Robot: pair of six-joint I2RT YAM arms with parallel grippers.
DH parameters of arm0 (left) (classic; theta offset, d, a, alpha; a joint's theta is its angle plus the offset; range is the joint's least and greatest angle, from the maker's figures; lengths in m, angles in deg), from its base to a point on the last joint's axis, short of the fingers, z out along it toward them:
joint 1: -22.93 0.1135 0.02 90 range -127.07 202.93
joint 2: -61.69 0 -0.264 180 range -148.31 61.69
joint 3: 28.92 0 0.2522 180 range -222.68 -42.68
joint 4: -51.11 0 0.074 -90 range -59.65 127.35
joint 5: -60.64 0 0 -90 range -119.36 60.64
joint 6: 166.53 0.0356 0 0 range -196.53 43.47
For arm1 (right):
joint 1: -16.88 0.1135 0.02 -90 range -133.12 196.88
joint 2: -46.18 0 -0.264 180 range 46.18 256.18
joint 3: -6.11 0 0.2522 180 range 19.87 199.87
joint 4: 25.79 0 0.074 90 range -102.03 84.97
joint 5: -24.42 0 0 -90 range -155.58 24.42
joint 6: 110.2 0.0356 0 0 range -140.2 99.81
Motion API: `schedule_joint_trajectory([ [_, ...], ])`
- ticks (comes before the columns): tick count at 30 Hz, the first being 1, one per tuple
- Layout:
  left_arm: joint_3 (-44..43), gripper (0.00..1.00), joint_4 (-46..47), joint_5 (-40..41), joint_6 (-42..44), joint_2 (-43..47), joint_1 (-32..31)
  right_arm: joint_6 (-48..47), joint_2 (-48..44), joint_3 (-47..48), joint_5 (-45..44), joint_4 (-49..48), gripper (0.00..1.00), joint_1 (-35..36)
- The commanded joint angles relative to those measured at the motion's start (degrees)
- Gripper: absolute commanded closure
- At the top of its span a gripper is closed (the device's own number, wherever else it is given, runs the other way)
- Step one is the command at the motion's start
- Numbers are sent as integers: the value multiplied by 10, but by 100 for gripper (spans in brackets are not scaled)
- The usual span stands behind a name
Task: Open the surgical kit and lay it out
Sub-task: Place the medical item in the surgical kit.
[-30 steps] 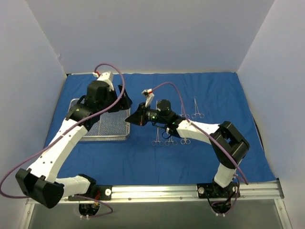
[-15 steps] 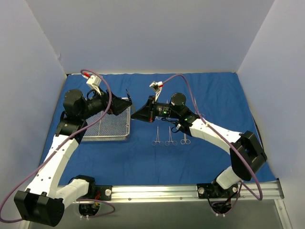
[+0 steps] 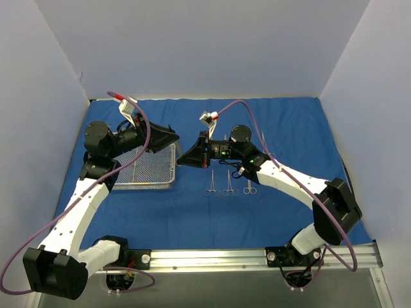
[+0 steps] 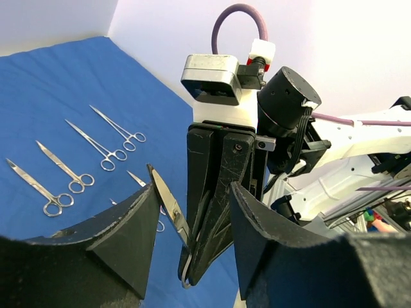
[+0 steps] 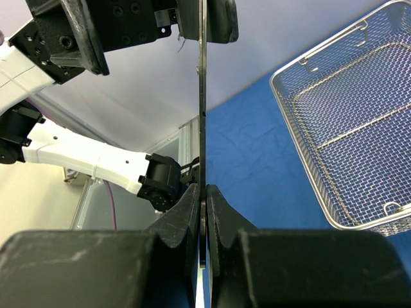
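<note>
Edgewise, one instrument (image 5: 201,96) sits pinched in right pincer (image 5: 203,190).

Matt blue cloth wrap (image 3: 192,215); shiny metal wire-mesh tray (image 3: 145,187); polished steel instruments (image 3: 228,183); the left tool (image 4: 192,187) has scuffed matt black plastic fingers (image 4: 122,237).

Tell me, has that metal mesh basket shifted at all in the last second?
No. The mesh tray keeps its near right corner the same gap from the three laid-out instruments.

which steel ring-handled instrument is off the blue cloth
The steel instrument clamped in the right gripper, up in the air; the rest lie flat on the blue cloth.
</note>
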Motion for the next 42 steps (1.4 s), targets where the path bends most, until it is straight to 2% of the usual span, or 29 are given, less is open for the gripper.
schedule_joint_trajectory([
  [1,4,45,55,-25,-19,-1,2,-8,-28,21,20,-28,100,-1],
  [11,19,48,89,-34,-52,-24,2,-7,-28,27,31,-31,100,-1],
  [13,19,58,97,-34,-57,-25,2,-10,-28,27,31,-28,100,0],
  [15,17,61,103,-30,-60,-25,1,-17,-26,27,30,-21,100,0],
  [17,17,69,109,-25,-64,-24,2,-22,-22,26,28,-14,100,0],
  [18,17,74,111,-25,-66,-24,2,-25,-21,26,28,-13,100,0],
  [19,18,84,114,-23,-66,-22,1,-28,-21,24,27,-8,100,-1],
  [20,20,88,118,-21,-66,-21,2,-31,-19,24,25,-5,100,0],
  [25,31,94,117,-8,-59,-13,1,-52,-24,30,13,25,82,0],
  [27,37,96,115,-3,-56,-9,1,-66,-35,35,6,45,67,-2],
  [32,49,96,107,25,-52,-2,-1,-158,-77,64,-65,188,45,-12],
  [33,51,96,102,32,-50,0,-2,-176,-85,71,-87,244,42,-12],
  [36,47,98,64,76,-33,3,-12,-230,-115,95,-169,329,37,-12],
  [42,27,98,-30,199,-11,0,-50,-280,-152,124,-295,408,35,1],
])
